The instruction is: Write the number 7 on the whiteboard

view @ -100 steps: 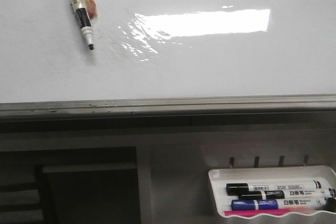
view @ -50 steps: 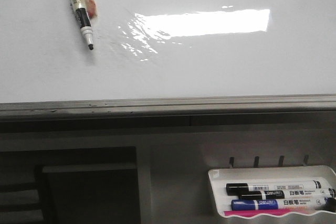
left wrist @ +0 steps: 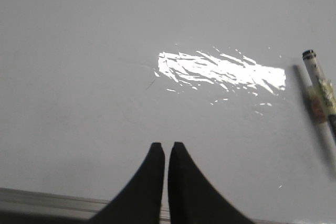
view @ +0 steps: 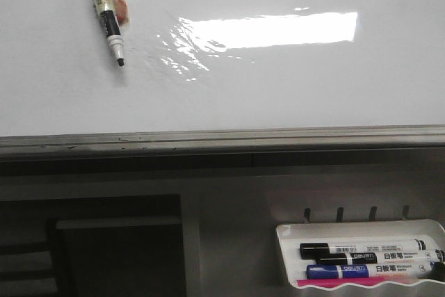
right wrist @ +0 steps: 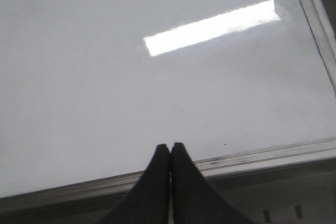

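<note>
Glossy white grey-rimmed whiteboard lay unmarked (glare across it)
A black-tipped marker lay far left; left gripper and right gripper were closed, empty

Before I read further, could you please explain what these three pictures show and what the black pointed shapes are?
A two-armed robot faces a whiteboard. One camera looks forward over it; the two others sit on the wrists. The black shapes are the left gripper and the right gripper, both shut and holding nothing. A marker lies uncapped on the board, which has no writing yet. Below its rim a tray holds more markers. The bright patch is glare.
</note>
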